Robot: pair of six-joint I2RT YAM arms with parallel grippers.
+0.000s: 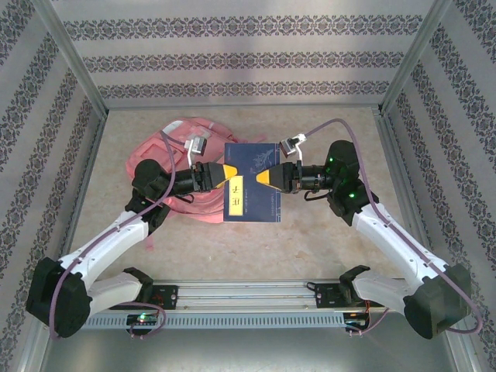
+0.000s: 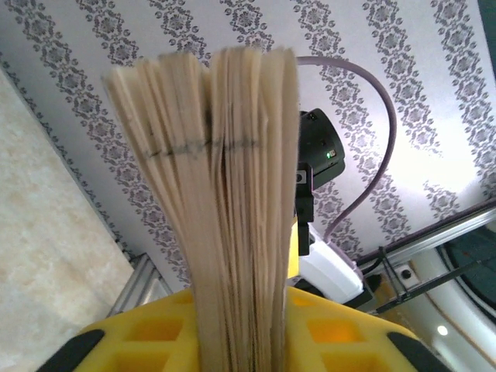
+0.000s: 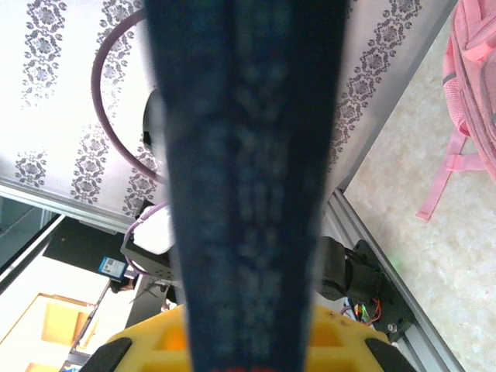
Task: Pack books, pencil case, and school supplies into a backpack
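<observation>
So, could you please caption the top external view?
Left gripper and right gripper grip one navy book from opposite edges, beside the pink backpack.

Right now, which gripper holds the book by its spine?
The right gripper: its wrist camera shows the dark blue spine in its grasp, while the left gripper clamps the pale page edges on the opposite side of the book.

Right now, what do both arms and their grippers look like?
The left arm and right arm have white links and black joint housings, each trailing a purple cable. The left gripper and right gripper have yellow fingers on black bodies. Green lights glow on the right arm.
</observation>
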